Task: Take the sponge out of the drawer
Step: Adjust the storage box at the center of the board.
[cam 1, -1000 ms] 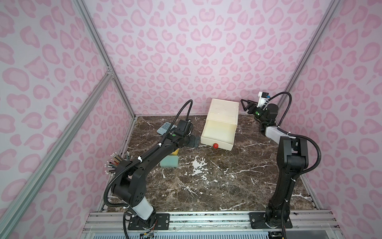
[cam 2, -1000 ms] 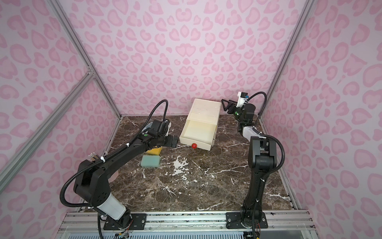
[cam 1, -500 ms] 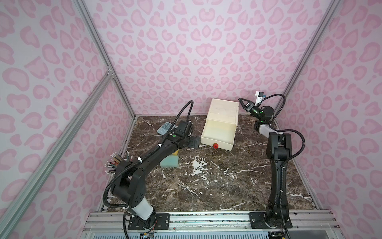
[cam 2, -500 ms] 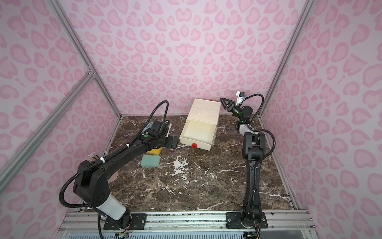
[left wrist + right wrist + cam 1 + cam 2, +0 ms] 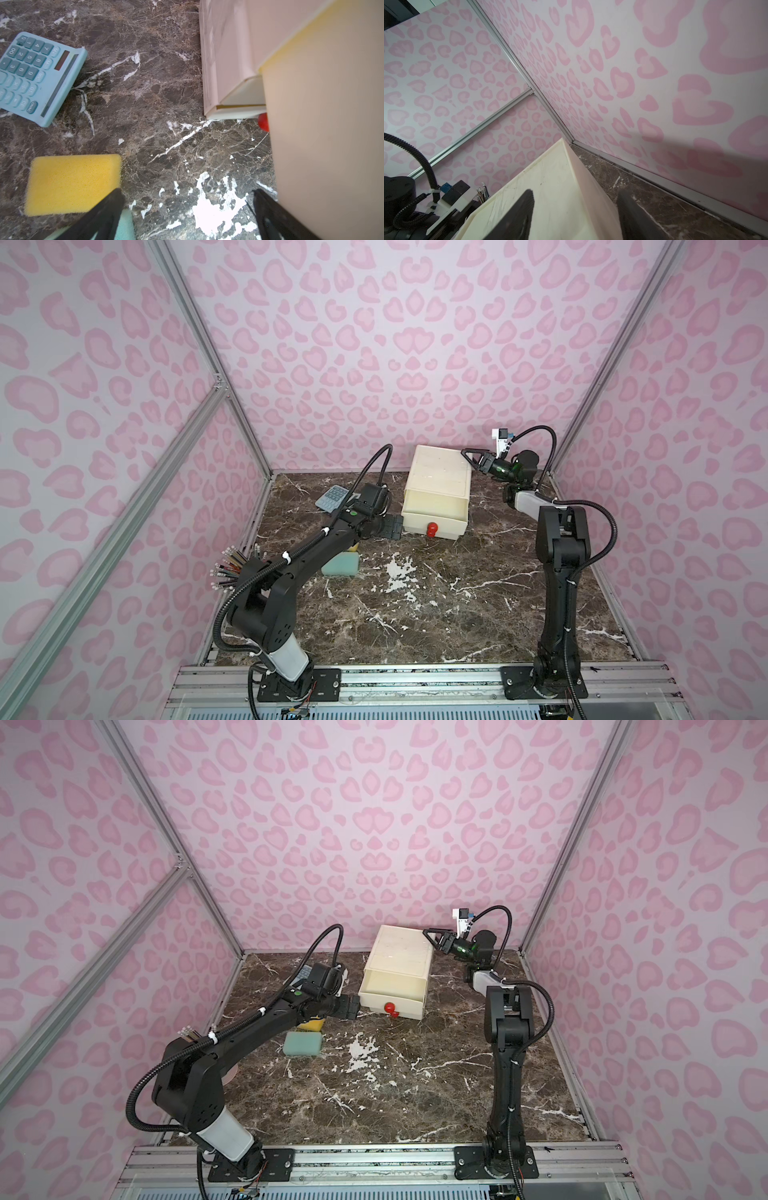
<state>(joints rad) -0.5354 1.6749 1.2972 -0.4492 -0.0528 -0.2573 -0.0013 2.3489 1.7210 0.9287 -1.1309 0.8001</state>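
The cream cabinet [image 5: 440, 472] stands at the back with its drawer [image 5: 451, 531] pulled out; the drawer has a red knob [image 5: 432, 529], and its inside looks bare in both top views. A yellow sponge [image 5: 72, 182] and a green sponge [image 5: 340, 564] lie on the table to the drawer's left. My left gripper [image 5: 395, 527] hangs open just left of the drawer's front corner, above bare table [image 5: 187, 193]. My right gripper [image 5: 467, 454] is at the cabinet's back right top corner. Its fingers [image 5: 576, 193] straddle the top edge, still apart.
A light blue calculator [image 5: 331, 498] lies at the back left, behind my left arm. A cup of pens [image 5: 232, 568] stands at the left edge beside the left arm's base. The pink walls stand close behind and to the right of the cabinet.
My right arm has swung left toward the cabinet, bringing the gripper over its back right corner with the jaws narrower. The left arm and both sponges have stayed put.
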